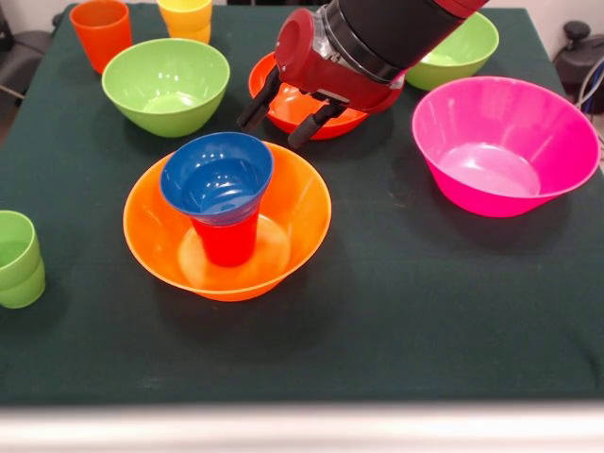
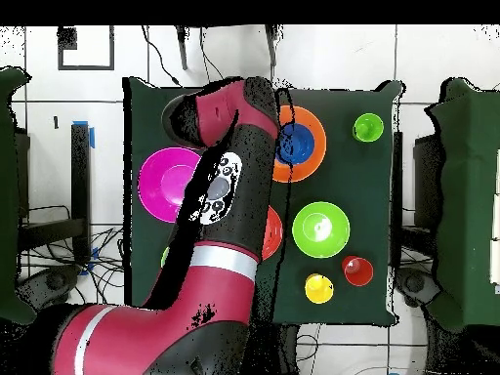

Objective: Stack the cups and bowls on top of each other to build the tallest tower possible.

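Our gripper (image 1: 285,110) hangs released beside the small blue bowl (image 1: 217,176), which looks light, stiff and slippery, best pinched at its rim.

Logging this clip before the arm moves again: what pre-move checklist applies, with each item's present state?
1. Tool empty, fingers apart: ok.
2. Small blue bowl seated on red cup: ok, slightly tilted.
3. Red cup standing inside large orange bowl: ok.
4. Light green cup at the table edge, free to grasp: ok.
5. Tool clear of the tower: ok, it hangs by the large orange bowl's right edge.
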Robot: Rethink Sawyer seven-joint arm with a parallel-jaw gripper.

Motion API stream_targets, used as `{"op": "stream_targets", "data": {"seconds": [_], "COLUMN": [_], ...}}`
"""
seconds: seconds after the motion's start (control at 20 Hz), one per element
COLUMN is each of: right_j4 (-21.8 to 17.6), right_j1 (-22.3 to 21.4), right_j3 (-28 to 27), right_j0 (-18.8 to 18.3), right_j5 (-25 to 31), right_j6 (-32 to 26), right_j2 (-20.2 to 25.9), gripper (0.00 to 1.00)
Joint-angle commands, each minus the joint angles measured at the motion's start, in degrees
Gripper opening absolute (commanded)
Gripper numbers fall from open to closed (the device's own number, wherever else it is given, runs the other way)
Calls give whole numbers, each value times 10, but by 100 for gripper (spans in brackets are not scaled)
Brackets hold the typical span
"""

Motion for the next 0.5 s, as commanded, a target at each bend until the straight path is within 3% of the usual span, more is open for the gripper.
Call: {"op": "stream_targets", "data": {"seconds": [0.05, 0.5], "right_j4": [7, 6], "right_j1": [29, 32], "right_j3": [29, 28], "right_j0": [7, 7], "right_j5": [-12, -16], "right_j6": [84, 87], "right_j2": [44, 44], "gripper": [100, 100]}}
